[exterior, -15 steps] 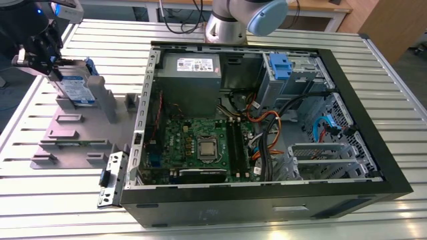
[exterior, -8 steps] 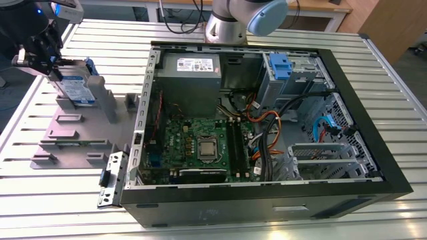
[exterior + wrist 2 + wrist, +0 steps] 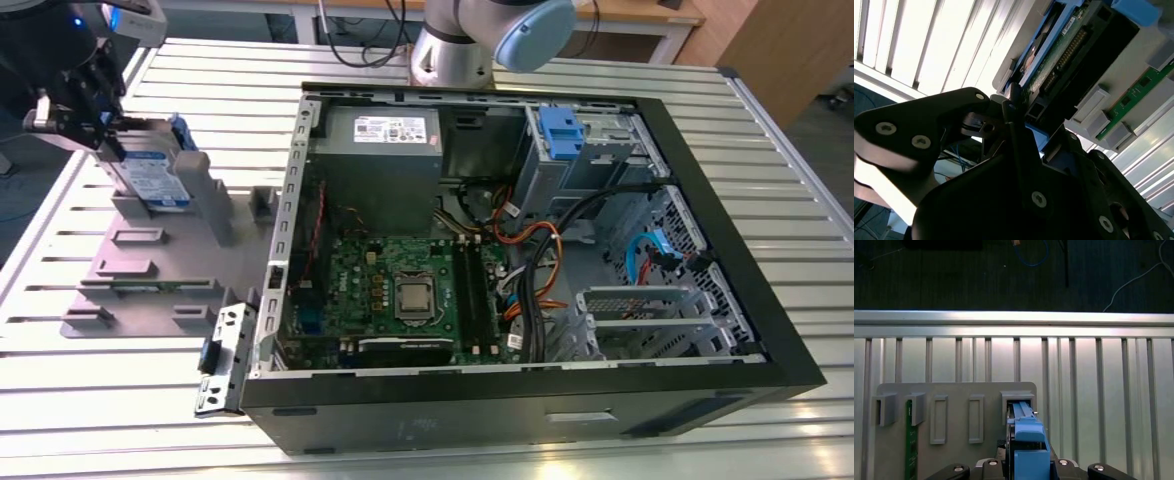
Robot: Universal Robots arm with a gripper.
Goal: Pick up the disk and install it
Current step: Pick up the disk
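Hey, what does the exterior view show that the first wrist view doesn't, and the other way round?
Exterior view: the open computer case with its motherboard, power supply and blue drive bay, plus the end effector at the top of the disk. First wrist view: a look straight down the disk's blue carrier into its slot, and a blue cable on the dark floor. Both: the disk standing upright in the grey stand on the slatted table.

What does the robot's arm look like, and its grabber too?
The arm is a shiny silver-grey tube with a round light-blue cap on its joint. The gripper is black, made of chunky rounded links dotted with small silver screws.
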